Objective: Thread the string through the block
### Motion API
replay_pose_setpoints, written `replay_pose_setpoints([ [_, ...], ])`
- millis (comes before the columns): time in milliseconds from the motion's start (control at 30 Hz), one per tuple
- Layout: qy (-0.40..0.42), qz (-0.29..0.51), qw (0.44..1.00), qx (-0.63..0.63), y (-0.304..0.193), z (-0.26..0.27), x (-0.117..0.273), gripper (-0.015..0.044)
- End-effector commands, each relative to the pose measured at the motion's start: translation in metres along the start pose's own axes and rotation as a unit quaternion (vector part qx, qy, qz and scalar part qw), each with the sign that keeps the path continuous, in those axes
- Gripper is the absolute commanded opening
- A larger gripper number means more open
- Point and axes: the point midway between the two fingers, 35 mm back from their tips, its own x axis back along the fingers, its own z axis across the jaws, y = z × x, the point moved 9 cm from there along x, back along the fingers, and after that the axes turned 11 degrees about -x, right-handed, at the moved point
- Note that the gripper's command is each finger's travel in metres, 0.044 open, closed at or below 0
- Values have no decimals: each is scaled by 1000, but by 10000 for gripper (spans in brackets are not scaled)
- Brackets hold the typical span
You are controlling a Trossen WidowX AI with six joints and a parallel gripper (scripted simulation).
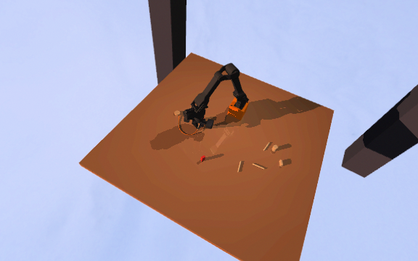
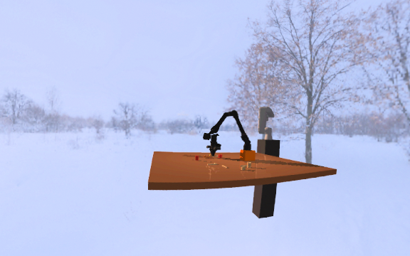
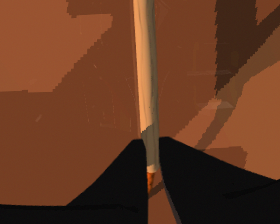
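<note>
Our hand [image 1: 199, 127] [image 2: 213, 155] [image 3: 149, 148] pinches the stick [image 3: 147, 75] close by its string end, above the tabletop [image 1: 194, 203] [image 2: 191, 174] [image 3: 31, 130]. Held so near that end, it could pivot if its tip bumps the block's face, and miss the hole.

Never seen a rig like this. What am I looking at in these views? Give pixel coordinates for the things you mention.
It's one black robot arm on an orange base [image 1: 239, 112] [image 2: 248, 156], bolted-looking, at a brown table [image 1: 194, 217] [image 2: 191, 178].

The top picture looks down on the table. The exterior one looks from the side, a snowy field behind. The wrist one looks along the gripper [image 1: 205, 127] [image 2: 212, 155] [image 3: 149, 148] at its black fingertips.

Those fingers hold a thin wooden stick [image 3: 147, 75] near its end. Orange string shows at that end; from above, it curves from near a round button [image 1: 177, 113].

Also on the table: three loose sticks, two small pale objects and two small red ones. I can't tell which, if any, is the holed block.
</note>
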Motion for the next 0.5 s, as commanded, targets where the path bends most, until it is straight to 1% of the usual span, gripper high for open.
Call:
replay_pose_setpoints([
  [0,-3,-1,1000,2,6,0,-1,0],
  [467,-3,-1,1000,2,25,4,-1,0],
])
